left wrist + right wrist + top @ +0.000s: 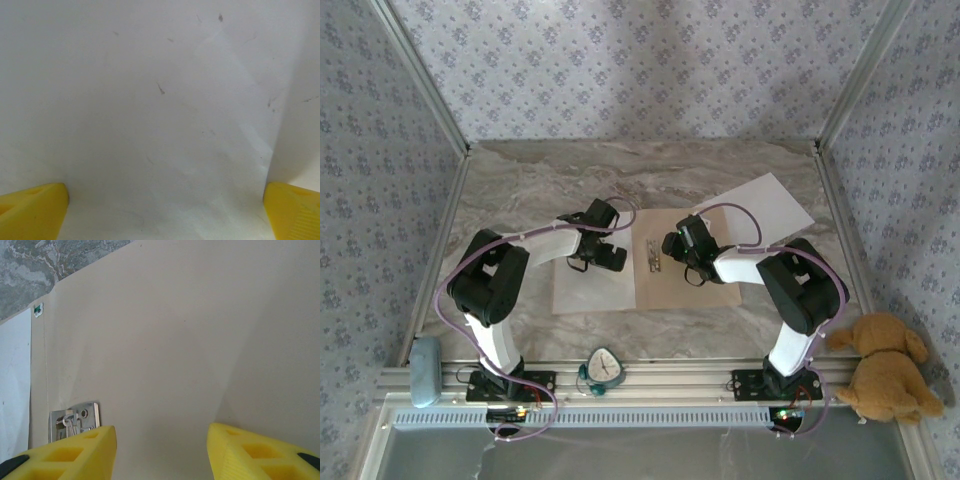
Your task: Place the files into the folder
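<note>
While left end effector [164,212] gapes over sheet [160,100], right end effector [162,450] half-open, empty.

The left arm [492,285] and the right arm [802,290] are built of rounded glossy black joint housings joined by white links. A lilac cable [440,290] is looped along each, down to a black base [510,383] at the lower edge of the frame. The right gripper [162,447] is fitted with bright yellow fingers [75,455] moulded with rectangular recesses, black showing at the lower corners; yellow wedges are seen on the left gripper [165,205].
</note>
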